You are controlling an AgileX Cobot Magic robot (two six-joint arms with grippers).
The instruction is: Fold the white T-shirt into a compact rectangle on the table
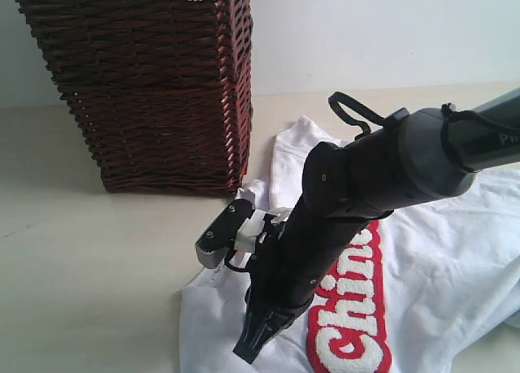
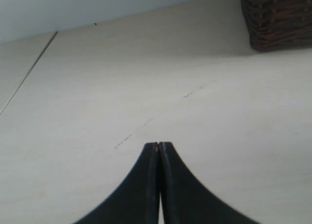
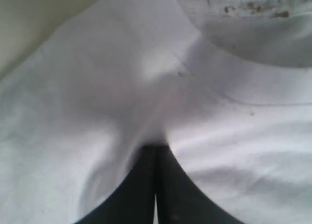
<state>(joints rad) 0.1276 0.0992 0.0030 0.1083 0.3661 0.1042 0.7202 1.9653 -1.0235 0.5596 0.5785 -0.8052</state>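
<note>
The white T-shirt (image 1: 439,259) lies spread on the table (image 1: 89,259), its red-outlined lettering (image 1: 349,308) facing up. My right arm reaches across the shirt to its left part, near the front. There my right gripper (image 1: 250,350) points down into the cloth. In the right wrist view the jaws (image 3: 156,147) are shut, with white fabric (image 3: 97,87) puckered and creased toward their tips. The neck opening (image 3: 243,33) lies beyond them. My left gripper (image 2: 159,144) is shut and empty over bare table (image 2: 146,77). It does not show in the exterior view.
A tall brown wicker basket (image 1: 146,88) with white lace edging stands at the back left, close to the shirt's upper sleeve. Its corner (image 2: 278,19) shows in the left wrist view. A pale wall runs behind the table.
</note>
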